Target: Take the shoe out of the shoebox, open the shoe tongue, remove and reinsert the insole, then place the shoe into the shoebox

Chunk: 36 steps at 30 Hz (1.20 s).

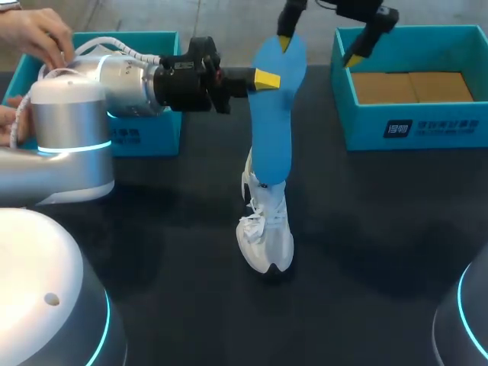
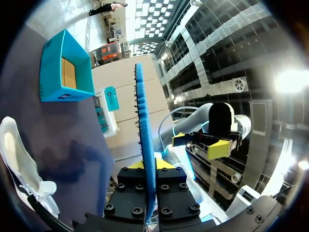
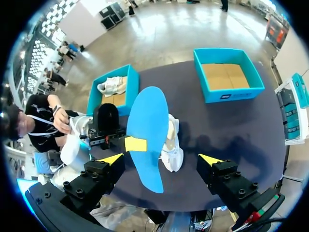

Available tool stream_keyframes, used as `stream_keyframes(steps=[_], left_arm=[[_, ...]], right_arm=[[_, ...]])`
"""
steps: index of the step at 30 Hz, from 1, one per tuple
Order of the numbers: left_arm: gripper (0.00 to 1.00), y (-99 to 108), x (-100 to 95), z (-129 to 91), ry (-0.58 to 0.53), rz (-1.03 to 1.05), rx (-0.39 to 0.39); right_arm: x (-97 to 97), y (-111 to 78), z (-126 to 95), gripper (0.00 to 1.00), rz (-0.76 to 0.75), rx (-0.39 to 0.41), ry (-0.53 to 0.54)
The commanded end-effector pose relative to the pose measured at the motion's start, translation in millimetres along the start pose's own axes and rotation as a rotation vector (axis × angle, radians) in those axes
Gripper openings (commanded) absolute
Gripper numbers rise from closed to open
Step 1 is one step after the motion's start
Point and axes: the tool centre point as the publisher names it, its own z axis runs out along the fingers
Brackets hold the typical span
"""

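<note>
Head view: a blue insole (image 1: 273, 114) is held upright in the centre of the frame. The left gripper (image 1: 263, 78) is clamped on it near its upper end. The left arm (image 1: 76, 122) reaches in level from the left edge. A person's hand (image 1: 34, 34) touches the arm's cables at the upper left. The insole's lower end overlaps the opening of a white shoe (image 1: 265, 229) resting on the dark surface (image 1: 381, 229), lower centre. The right gripper (image 1: 318, 50) hangs at the top right, fingers spread wide, one tip by the insole's top. Beneath it sits the right box (image 1: 412, 130).

The left wrist view alone shows the insole (image 2: 145, 145) edge-on, pinched between the left gripper's (image 2: 147, 166) fingers, with the shoe (image 2: 19, 159) off to one side.

The right wrist view alone shows inside the left box (image 3: 94, 99), which the left arm mostly hides in the head view. It holds a second shoe (image 3: 113, 86). The right gripper (image 3: 161, 159) is open above the insole (image 3: 147, 130), holding nothing.
</note>
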Motion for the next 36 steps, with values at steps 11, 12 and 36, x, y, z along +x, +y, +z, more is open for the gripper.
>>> stream_keyframes(steps=[11,12,36], left_arm=[[0.00,1,0.2,0,-0.002,0.000,0.001],[0.00,1,0.2,0,-0.002,0.000,0.001],[0.00,1,0.2,0,-0.002,0.000,0.001]], right_arm=[[-35.5,0.8,-6,1.00,-0.038,0.017,0.367],[-37.6,0.5,-5,1.00,-0.041,0.020,0.391],[-72.7,-3.1,15,1.00,-0.089,0.046,0.706]])
